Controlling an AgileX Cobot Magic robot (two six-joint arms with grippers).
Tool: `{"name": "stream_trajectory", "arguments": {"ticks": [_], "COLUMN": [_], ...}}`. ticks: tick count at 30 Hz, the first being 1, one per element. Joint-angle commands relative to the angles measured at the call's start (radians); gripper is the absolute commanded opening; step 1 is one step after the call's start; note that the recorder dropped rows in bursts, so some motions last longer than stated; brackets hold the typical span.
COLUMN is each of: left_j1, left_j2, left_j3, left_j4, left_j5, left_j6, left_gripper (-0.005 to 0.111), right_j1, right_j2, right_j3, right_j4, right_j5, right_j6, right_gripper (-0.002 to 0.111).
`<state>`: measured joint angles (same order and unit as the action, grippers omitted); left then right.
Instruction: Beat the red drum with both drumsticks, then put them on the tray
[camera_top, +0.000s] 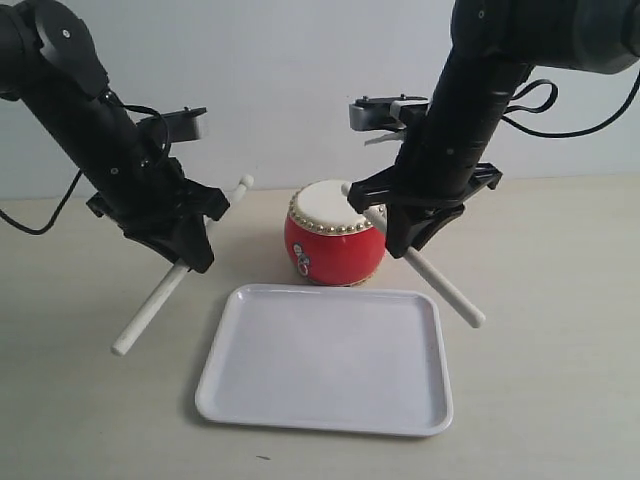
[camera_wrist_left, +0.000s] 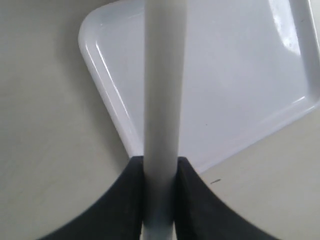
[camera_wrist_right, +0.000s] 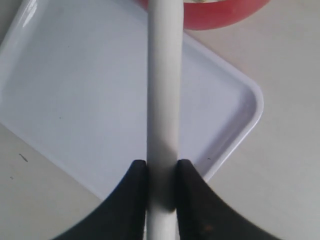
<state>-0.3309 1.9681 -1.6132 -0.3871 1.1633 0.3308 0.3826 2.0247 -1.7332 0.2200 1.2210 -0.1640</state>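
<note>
The red drum with its cream skin stands behind the white tray. My left gripper is shut on one pale drumstick, which slants from a tip left of the drum down towards the table. My right gripper is shut on the other drumstick, whose upper tip lies at the drum's skin edge. In the left wrist view the gripper clamps the stick above a tray corner. In the right wrist view the gripper clamps the stick over the tray, the drum beyond.
A beige tabletop surrounds the tray and drum, with a pale wall behind. Black cables hang from both arms.
</note>
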Motion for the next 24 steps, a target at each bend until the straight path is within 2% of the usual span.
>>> {"name": "stream_trajectory", "arguments": {"ticks": [1,5,11,16,24], "left_j1": [-0.007,-0.007,0.001,0.042,0.04], "left_j2": [-0.003,-0.003,-0.003,-0.003,0.014], "left_j3": [-0.01,-0.01,-0.01,-0.01,-0.008], "left_j4": [-0.017,-0.009,0.1,0.097,0.085], "left_j5": [-0.018,-0.033,-0.012,0.008,0.008], "left_j6": [0.057,0.066,0.093,0.108,0.118], "left_gripper": [0.0,0.0,0.0,0.0,0.0], "right_j1": [0.002,0.002,0.002,0.0,0.0], "right_j2": [-0.001,-0.001,-0.001,0.003,0.047], "right_j3": [-0.011,-0.011,-0.039,-0.04,-0.04], "right_j4": [-0.043,-0.055,-0.088,-0.115,-0.114], "right_j5": [0.0,0.0,0.0,0.0,0.0], "right_j6": [0.008,0.012,0.01,0.01,0.01], "right_gripper": [0.0,0.0,0.0,0.0,0.0]}}
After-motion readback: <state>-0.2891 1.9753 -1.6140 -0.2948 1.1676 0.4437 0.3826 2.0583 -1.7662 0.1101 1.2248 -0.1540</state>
